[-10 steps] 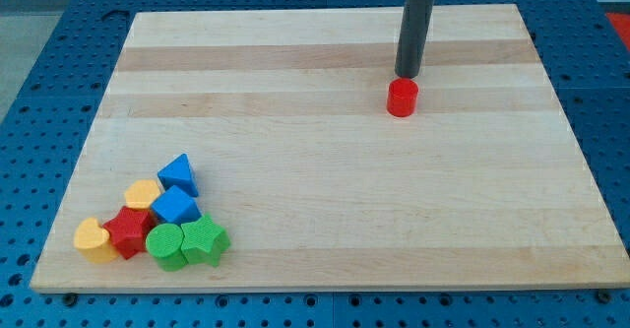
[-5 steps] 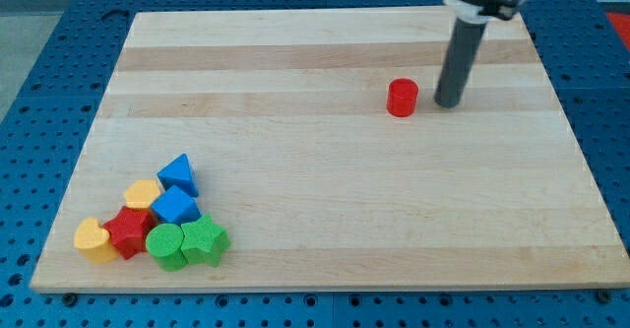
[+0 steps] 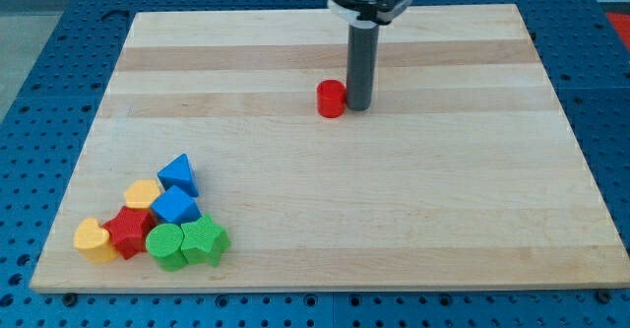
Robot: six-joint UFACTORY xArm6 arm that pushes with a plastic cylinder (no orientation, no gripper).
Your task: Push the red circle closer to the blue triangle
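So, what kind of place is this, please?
Probably a robotics lab bench: a wooden board lies on a blue perforated table, with small coloured blocks such as the red circle, which my tip sits beside, on the view's right.

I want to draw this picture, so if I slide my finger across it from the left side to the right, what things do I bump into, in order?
yellow heart → red star → blue triangle → green block → red circle → my tip, right against the red circle's right side.
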